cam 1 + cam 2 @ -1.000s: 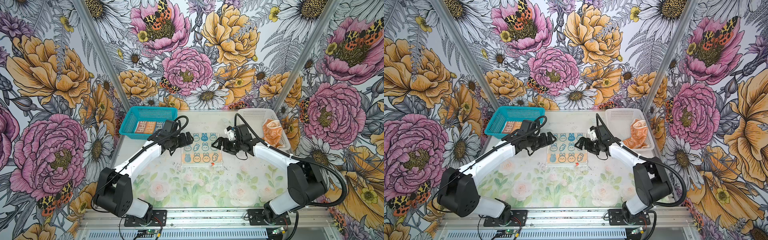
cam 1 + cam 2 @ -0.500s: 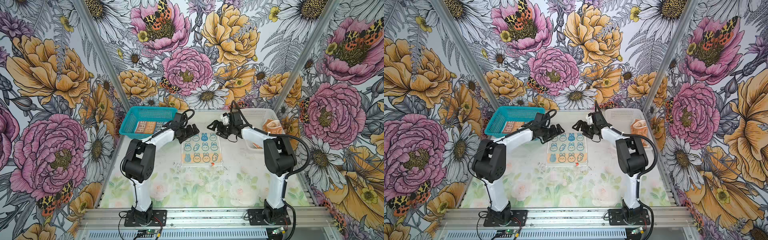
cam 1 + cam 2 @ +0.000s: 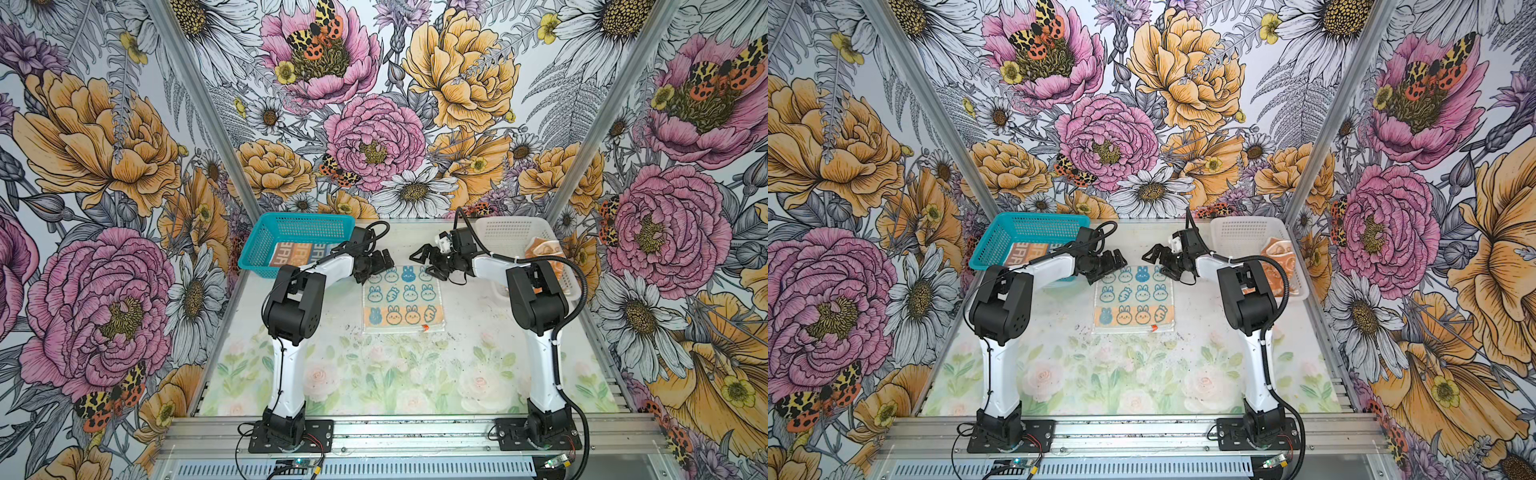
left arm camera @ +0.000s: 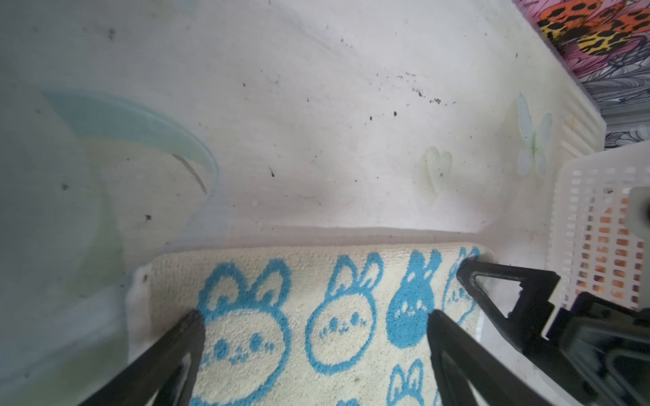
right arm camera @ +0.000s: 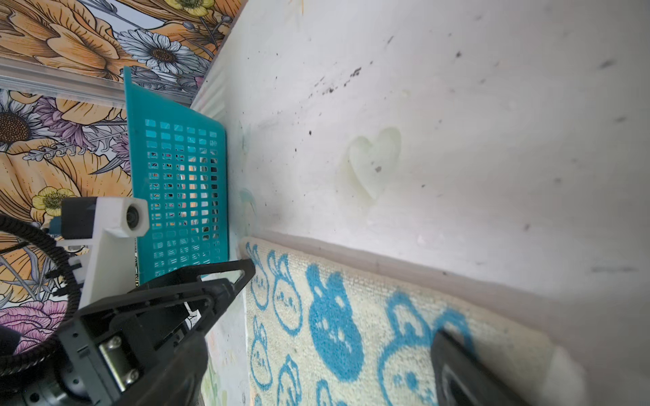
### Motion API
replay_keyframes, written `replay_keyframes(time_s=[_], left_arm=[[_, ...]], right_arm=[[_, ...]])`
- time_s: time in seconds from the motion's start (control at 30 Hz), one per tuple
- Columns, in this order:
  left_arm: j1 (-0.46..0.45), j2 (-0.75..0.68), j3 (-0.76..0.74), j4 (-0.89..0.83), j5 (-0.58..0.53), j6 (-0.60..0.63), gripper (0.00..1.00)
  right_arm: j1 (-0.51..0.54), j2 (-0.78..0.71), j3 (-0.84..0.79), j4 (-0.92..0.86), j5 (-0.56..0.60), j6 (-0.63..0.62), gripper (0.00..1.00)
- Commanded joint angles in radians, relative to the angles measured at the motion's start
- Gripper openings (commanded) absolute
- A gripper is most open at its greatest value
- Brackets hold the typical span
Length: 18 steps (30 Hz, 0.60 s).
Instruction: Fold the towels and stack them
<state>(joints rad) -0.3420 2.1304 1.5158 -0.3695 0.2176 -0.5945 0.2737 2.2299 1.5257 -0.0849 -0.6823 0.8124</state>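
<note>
A cream towel with blue bunnies [image 3: 402,297] [image 3: 1133,297] lies flat in the middle of the table. My left gripper [image 3: 376,268] [image 3: 1111,266] hangs open over its far left corner. Open too, my right gripper [image 3: 426,262] [image 3: 1156,262] hovers at the far right corner. In the left wrist view the gripper [image 4: 316,327] straddles the towel's [image 4: 316,298] far edge with nothing pinched. The right wrist view shows that gripper [image 5: 316,369] wide open above the same towel [image 5: 351,334]. A striped towel [image 3: 299,254] lies in the teal basket, and an orange towel [image 3: 544,253] sits in the white basket.
The teal basket [image 3: 266,245] [image 5: 176,175] stands at the back left, close beside my left gripper. The white basket [image 3: 511,232] [image 4: 598,228] stands at the back right, behind my right arm. Flowered walls close in three sides.
Both grippers have moved away from the towel's middle toward the back of the table, ending at its far corners. Both elbows have come down and forward. The towel has not moved.
</note>
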Motion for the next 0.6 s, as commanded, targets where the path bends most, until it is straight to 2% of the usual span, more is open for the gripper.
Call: replay_keyframes(time_s=[0.0, 0.2, 0.43, 0.57], left_arm=[[-0.003, 0.022, 0.029, -0.032, -0.05, 0.05, 0.99], [-0.035, -0.046, 0.082, -0.073, -0.081, 0.123, 0.99], [-0.095, -0.127, 0.093, -0.126, -0.218, 0.238, 0.99], [-0.121, -0.169, 0.045, -0.127, -0.242, 0.244, 0.99]], right_arm=[[-0.01, -0.019, 0.009, -0.028, 0.001, -0.057, 0.99], [-0.031, -0.133, 0.031, -0.188, 0.097, -0.199, 0.99], [-0.035, -0.083, 0.118, -0.363, 0.236, -0.371, 0.98], [-0.03, -0.018, 0.184, -0.44, 0.292, -0.452, 0.82]])
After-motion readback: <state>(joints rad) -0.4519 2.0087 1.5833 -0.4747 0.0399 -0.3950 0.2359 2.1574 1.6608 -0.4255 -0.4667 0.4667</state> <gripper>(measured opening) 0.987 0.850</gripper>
